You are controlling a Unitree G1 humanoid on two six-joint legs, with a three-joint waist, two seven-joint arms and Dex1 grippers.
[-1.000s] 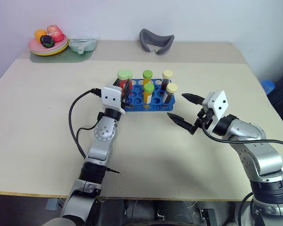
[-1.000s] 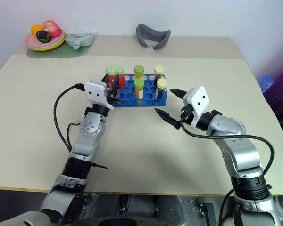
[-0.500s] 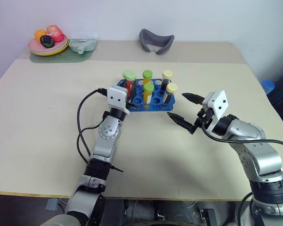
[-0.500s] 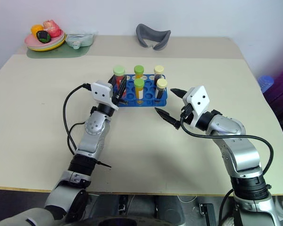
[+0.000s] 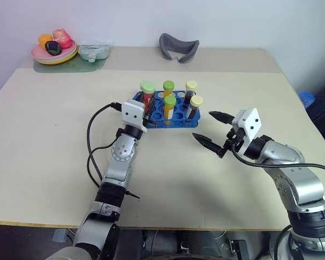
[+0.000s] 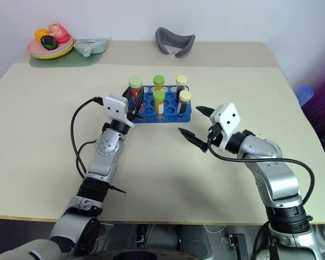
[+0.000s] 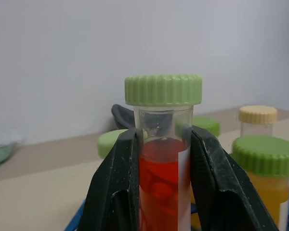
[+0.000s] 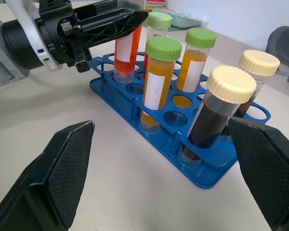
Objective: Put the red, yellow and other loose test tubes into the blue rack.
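Left gripper [image 5: 148, 106] shifted rackward, clamping red tube [image 7: 160, 159].

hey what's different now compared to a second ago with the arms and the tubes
The left end effector, shut on the red tube throughout, carried it from the rack's left edge inward over the blue rack; the tube now stands upright at a hole near that corner, not yet released. The right end effector stayed open beside the rack, holding nothing. The five tubes already racked, one red, two yellow-orange and two dark, did not move.
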